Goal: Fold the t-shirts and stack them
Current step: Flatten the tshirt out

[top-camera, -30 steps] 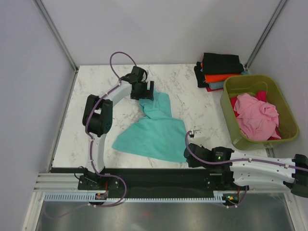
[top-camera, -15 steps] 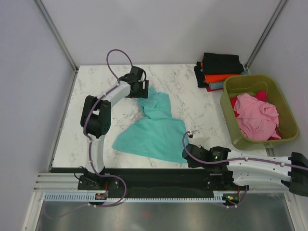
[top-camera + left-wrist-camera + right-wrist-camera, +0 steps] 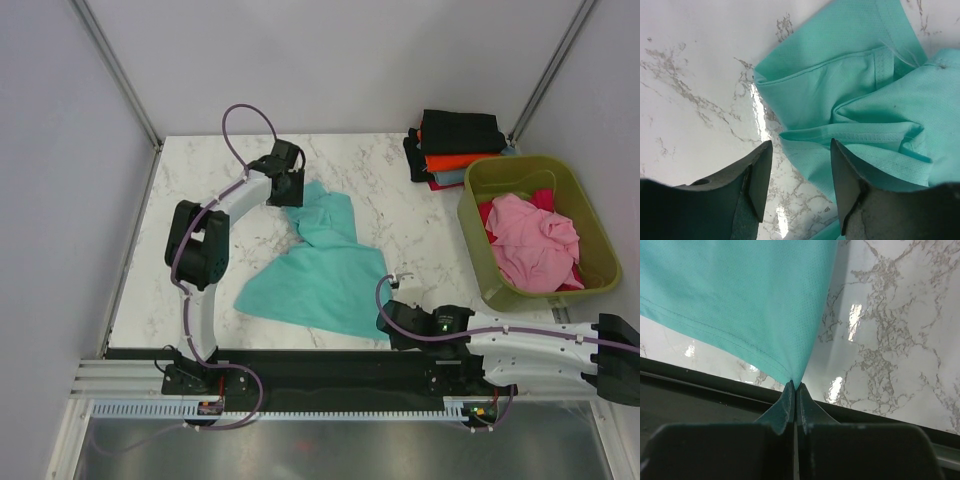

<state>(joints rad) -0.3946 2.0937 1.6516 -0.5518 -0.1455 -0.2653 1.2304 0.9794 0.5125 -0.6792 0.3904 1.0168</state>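
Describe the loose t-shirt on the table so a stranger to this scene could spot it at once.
Start at the white marble table and look to its middle. The teal t-shirt lies there, its near corner pinched in the right end effector. Unlike the folded stack at the far right and the pink shirt in the green tub, it sprawls unfolded.

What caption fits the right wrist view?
Right gripper shut on a hem corner of the teal t-shirt at the marble table edge.
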